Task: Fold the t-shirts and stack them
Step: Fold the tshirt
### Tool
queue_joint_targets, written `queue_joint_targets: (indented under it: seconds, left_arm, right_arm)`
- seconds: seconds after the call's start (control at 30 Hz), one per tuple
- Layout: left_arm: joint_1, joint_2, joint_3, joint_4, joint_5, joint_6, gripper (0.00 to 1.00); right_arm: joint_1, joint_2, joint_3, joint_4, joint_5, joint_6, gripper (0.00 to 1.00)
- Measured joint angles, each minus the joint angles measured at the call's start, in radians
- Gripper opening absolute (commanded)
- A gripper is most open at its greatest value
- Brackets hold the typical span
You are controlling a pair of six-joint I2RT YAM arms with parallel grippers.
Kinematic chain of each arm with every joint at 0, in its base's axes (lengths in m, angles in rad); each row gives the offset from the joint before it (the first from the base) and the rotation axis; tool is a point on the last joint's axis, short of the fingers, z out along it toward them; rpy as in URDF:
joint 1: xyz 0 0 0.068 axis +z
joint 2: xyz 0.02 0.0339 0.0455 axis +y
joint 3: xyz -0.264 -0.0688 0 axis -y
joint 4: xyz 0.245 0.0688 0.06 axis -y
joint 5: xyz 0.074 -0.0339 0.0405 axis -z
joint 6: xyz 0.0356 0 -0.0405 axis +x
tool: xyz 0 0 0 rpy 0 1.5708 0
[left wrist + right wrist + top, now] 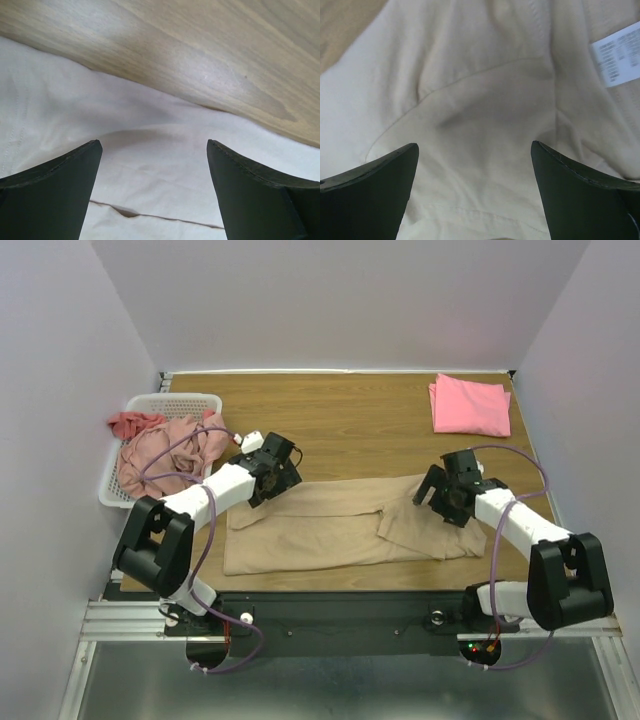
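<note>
A large tan t-shirt (340,525) lies spread and partly folded across the near middle of the table. My left gripper (272,472) is open just above its far left edge; the left wrist view shows the pale cloth (150,150) between the spread fingers. My right gripper (443,490) is open over the shirt's right end; the right wrist view shows cloth (480,165) and a white label (617,57). A folded bright pink t-shirt (470,405) lies at the far right. Dusty-pink (170,450) and salmon-red (132,424) shirts sit crumpled in the basket.
A white mesh basket (190,402) stands at the far left edge of the wooden table (340,420). Purple cables loop along both arms. White walls enclose the table on three sides.
</note>
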Motion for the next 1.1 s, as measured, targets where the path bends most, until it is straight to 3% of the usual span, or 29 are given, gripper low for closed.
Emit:
queue_joint_targets:
  seconds: [0.2, 0.47, 0.8, 1.1]
  left_arm:
    - [-0.012, 0.091, -0.015, 0.019, 0.019, 0.003, 0.98]
    - [-0.034, 0.059, -0.109, 0.091, 0.006, -0.001, 0.96]
    - [-0.124, -0.04, -0.208, 0.096, 0.045, -0.087, 0.97]
    - [-0.219, 0.033, -0.161, 0.153, 0.255, -0.174, 0.97]
  right_arm:
    - [0.003, 0.108, 0.033, -0.015, 0.037, -0.028, 0.99]
    - [0.023, 0.369, 0.266, -0.033, 0.022, -0.134, 0.99]
    - [0.098, 0.879, 0.934, 0.052, -0.129, -0.299, 1.0]
    - [0.106, 1.334, 1.603, 0.132, -0.35, -0.402, 1.0]
